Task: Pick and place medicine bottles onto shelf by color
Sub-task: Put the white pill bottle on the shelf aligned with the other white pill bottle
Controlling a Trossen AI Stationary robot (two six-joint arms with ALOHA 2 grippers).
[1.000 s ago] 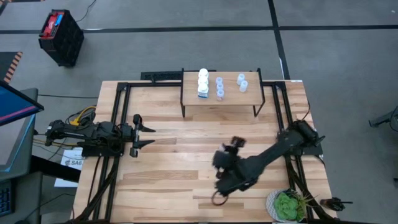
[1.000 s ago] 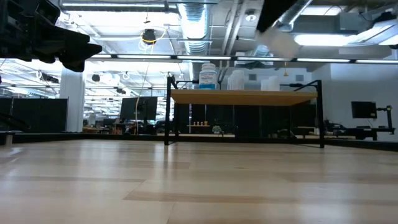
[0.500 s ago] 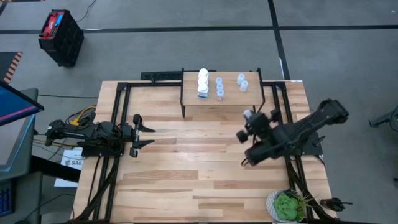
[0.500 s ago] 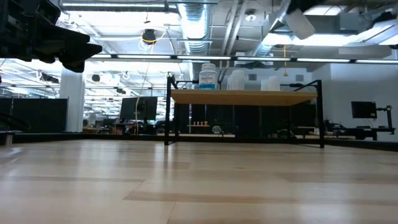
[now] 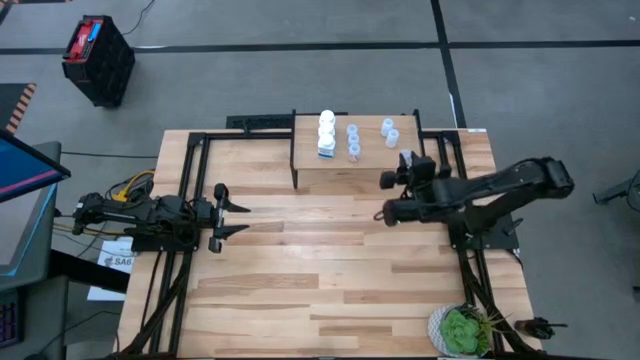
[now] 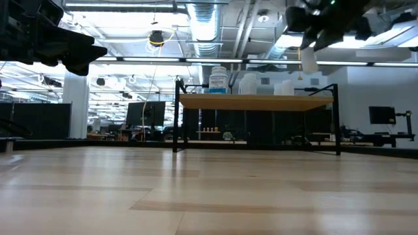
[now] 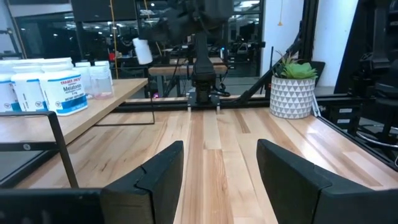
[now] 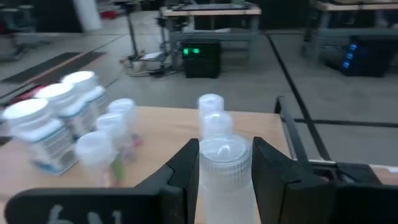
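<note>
Right now the right gripper (image 5: 386, 196) hangs above the table (image 5: 300, 290), just in front of the shelf's (image 5: 350, 172) right half. Its jaws are pinching a clear bottle (image 8: 224, 168) with a white cap, held upright between the fingers (image 8: 273, 168). From the low view the bottle (image 6: 308, 62) hangs under the gripper, above the level of the shelf top (image 6: 258, 102), toward its right end.

On the shelf: three white bottles (image 5: 326, 133) in a tight line at the left, running near to far. The nearest one has a blue label. Three clear bottles (image 5: 352, 141) stand just right of them, also in a near-far line. Two more clear bottles (image 5: 388, 132) sit further right, near the far edge, close together. From the right wrist view these last two (image 8: 212, 115) are straight ahead of the held bottle.

Left gripper (image 5: 232, 209) is parked over the left side of the table, jaws spread, nothing between the fingers (image 7: 155, 171). It points right, across the table toward the right arm.

A potted plant (image 5: 462, 330) sits at the near right corner of the table.
</note>
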